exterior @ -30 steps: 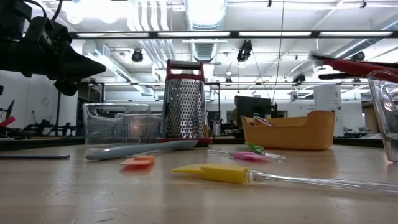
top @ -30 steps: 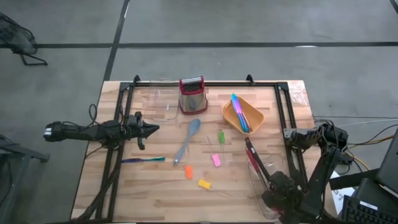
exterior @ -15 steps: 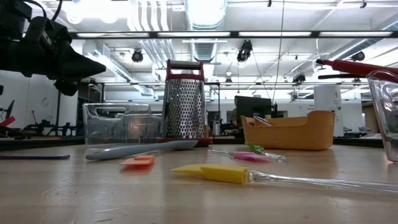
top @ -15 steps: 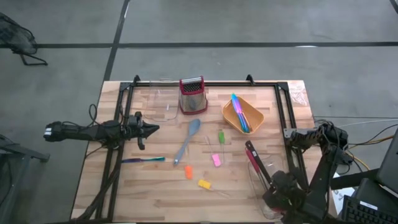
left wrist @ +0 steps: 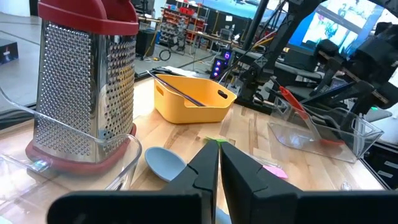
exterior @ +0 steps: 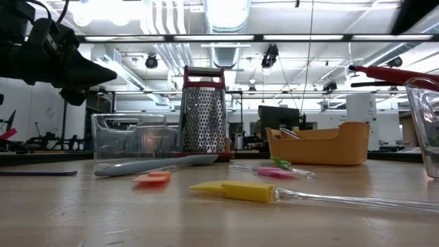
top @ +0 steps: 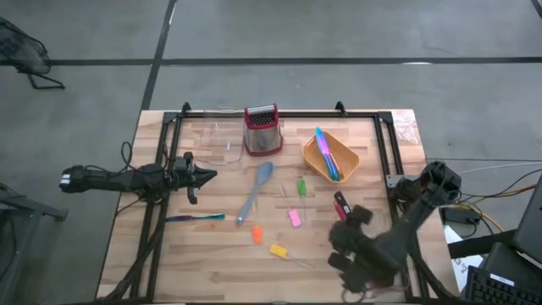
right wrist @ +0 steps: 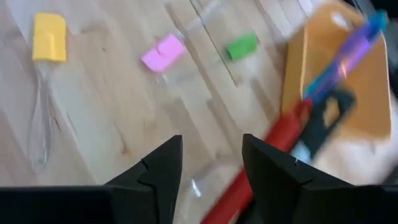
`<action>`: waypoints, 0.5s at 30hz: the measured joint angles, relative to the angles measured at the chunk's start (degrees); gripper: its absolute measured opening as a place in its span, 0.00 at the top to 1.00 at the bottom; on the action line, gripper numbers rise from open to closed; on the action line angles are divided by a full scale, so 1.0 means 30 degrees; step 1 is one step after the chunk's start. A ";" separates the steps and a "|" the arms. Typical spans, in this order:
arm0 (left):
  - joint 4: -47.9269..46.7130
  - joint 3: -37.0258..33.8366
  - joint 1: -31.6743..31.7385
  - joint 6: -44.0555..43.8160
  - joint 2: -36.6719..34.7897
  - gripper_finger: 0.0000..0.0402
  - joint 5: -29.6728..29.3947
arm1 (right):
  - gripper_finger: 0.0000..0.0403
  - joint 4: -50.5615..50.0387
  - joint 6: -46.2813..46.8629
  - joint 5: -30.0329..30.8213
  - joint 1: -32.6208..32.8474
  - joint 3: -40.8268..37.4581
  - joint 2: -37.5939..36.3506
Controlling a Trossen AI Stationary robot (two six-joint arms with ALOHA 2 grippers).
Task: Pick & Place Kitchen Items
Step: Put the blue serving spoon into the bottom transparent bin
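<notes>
My left gripper (top: 206, 175) is shut and empty, held above the table's left side; it also shows in its own wrist view (left wrist: 219, 167). My right gripper (right wrist: 208, 174) is open and empty, blurred above the near right part of the table (top: 345, 241). Below it lie a red utensil (right wrist: 283, 134), a pink piece (right wrist: 163, 52), a green piece (right wrist: 240, 46) and a yellow piece (right wrist: 48, 37). A grey spatula (top: 257, 191), a blue-purple utensil (top: 195, 218) and an orange piece (top: 257, 235) lie flat on the wood.
The orange tray (top: 345, 167) holds blue and purple utensils at the far right. The red-topped grater (top: 262, 129) stands at the far middle beside a clear bin (top: 216, 140). The red utensil (top: 341, 206) leans out of another clear bin (exterior: 425, 123) at the near right.
My right arm has swung quickly from the near right corner toward the table's middle, over the bin with the red utensil, and shows blurred. The red utensil's far end has slid a little toward the near edge.
</notes>
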 joint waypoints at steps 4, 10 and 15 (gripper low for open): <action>0.0000 0.0000 0.0000 -0.0005 0.0006 0.94 0.0000 | 0.62 0.2126 -0.4371 0.0052 -0.1989 0.0149 0.0000; -0.0002 0.0000 0.0007 -0.0003 0.0000 0.95 0.0000 | 0.59 0.6802 -1.1252 -0.0053 -0.4746 0.0142 0.0000; 0.0000 0.0000 0.0007 -0.0005 0.0000 0.94 0.0000 | 0.53 1.0146 -1.6593 -0.0132 -0.6565 0.0142 0.0000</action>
